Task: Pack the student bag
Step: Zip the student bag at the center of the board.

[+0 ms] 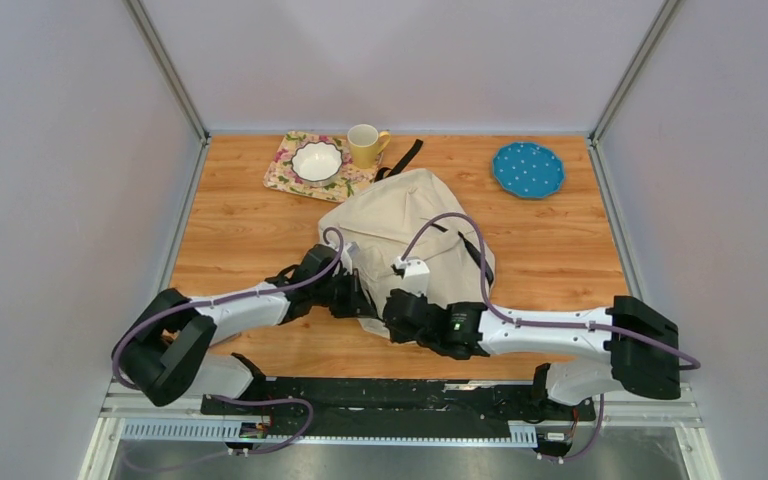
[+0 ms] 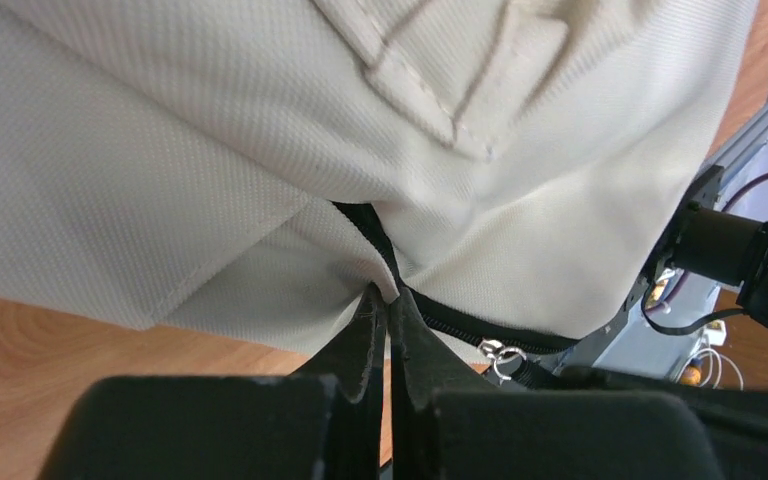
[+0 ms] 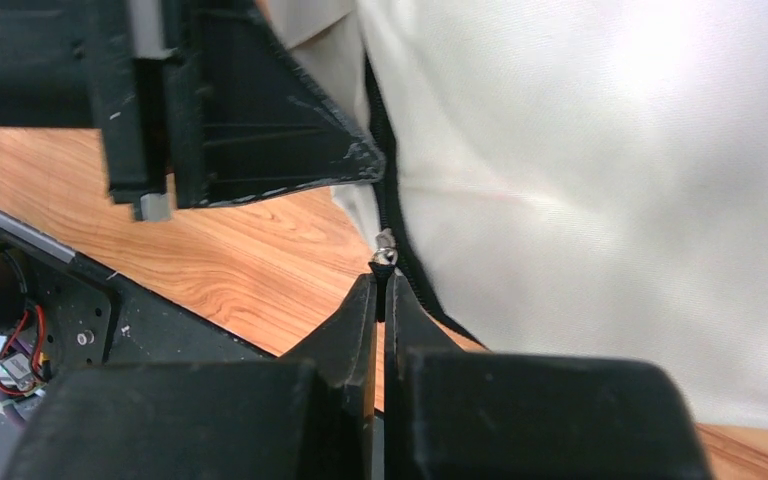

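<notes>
Closest to the arm bases, we see the left fingers pressed together on a fold of cream fabric, right where the black zipper track bends along the near edge of the student bag. Just beside them, the right fingers are also drawn tight. They pinch the dark tab of a zipper pull, and its small metal ring shows just past their tips. The two sets of fingers sit close together at the same near edge.

The bag lies slumped on the wooden tabletop, roughly at its middle, and a black strap trails out from its far end. Behind the bag to the left we find a floral mat carrying a white bowl. A yellow mug stands at the mat's right corner. A blue dotted plate rests well apart at the far right.
</notes>
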`<state>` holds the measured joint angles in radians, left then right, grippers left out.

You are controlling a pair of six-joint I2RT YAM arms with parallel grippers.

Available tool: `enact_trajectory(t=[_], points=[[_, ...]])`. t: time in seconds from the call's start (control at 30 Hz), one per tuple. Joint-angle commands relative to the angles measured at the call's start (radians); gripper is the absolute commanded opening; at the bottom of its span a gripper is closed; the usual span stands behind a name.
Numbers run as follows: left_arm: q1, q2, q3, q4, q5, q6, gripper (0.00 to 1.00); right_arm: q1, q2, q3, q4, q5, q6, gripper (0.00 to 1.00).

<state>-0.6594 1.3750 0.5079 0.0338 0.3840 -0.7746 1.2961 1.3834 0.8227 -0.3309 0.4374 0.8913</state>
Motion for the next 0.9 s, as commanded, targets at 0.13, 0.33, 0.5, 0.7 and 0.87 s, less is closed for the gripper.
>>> enact_trajectory(t=[0.13, 0.33, 0.5, 0.7, 0.87], points=[[0.004, -0.221, -0.054, -0.100, -0.186, 0.070, 0.00, -0.044, -0.173, -0.072, -0.026, 0.003, 0.028, 0.00], [0.004, -0.326, -0.016, -0.153, -0.281, 0.089, 0.00, -0.044, -0.224, -0.122, -0.039, -0.084, 0.058, 0.00], [0.004, -0.370, 0.049, -0.207, -0.342, 0.118, 0.00, -0.044, -0.328, -0.146, -0.105, -0.031, 0.093, 0.00], [0.004, -0.392, 0.072, -0.213, -0.330, 0.127, 0.00, -0.044, -0.409, -0.134, -0.160, 0.038, 0.086, 0.00], [0.004, -0.416, 0.098, -0.250, -0.344, 0.170, 0.00, -0.044, -0.382, -0.076, -0.307, 0.145, 0.123, 0.00]])
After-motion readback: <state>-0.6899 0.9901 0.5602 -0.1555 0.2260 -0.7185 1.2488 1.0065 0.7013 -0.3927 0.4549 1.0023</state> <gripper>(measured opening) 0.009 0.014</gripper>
